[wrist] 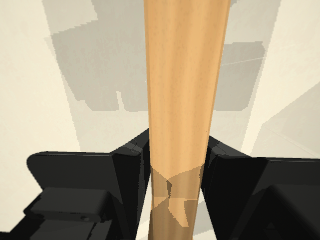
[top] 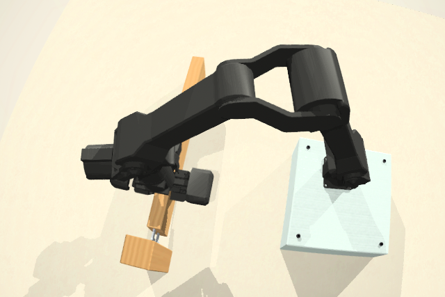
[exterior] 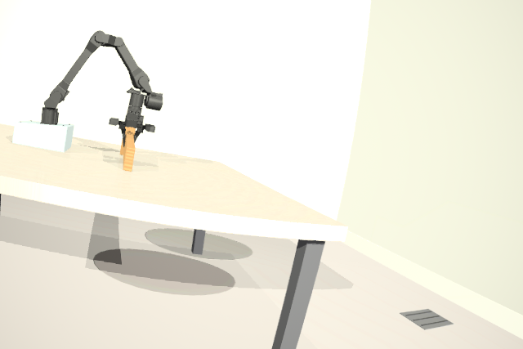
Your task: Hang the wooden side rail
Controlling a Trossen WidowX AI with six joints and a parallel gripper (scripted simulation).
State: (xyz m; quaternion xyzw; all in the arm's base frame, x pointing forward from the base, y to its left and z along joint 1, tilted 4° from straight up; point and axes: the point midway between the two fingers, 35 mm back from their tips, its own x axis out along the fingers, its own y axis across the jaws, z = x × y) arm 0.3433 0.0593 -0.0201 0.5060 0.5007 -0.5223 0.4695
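Observation:
The wooden side rail (top: 195, 71) (exterior: 128, 158) (wrist: 185, 65) runs under the arm. Its far end is low at the table, and its hook end is raised. My gripper (top: 162, 185) (exterior: 130, 138) (wrist: 172, 129) is shut on the rail, one finger on each side. The short headboard post (top: 136, 250) stands just beyond the hook end in the top view. The steel hooks (top: 155, 236) show as thin grey strips between rail and post. A gap remains visible between the wooden faces. The slot and pins are hidden, so I cannot tell whether the hooks touch the pins.
The arm's pale base block (top: 337, 222) (exterior: 42, 136) stands to the right of the rail in the top view and at the left in the exterior view. The upper arm and forearm span between the base and the rail. The table's front edge (exterior: 168, 215) shows in the exterior view.

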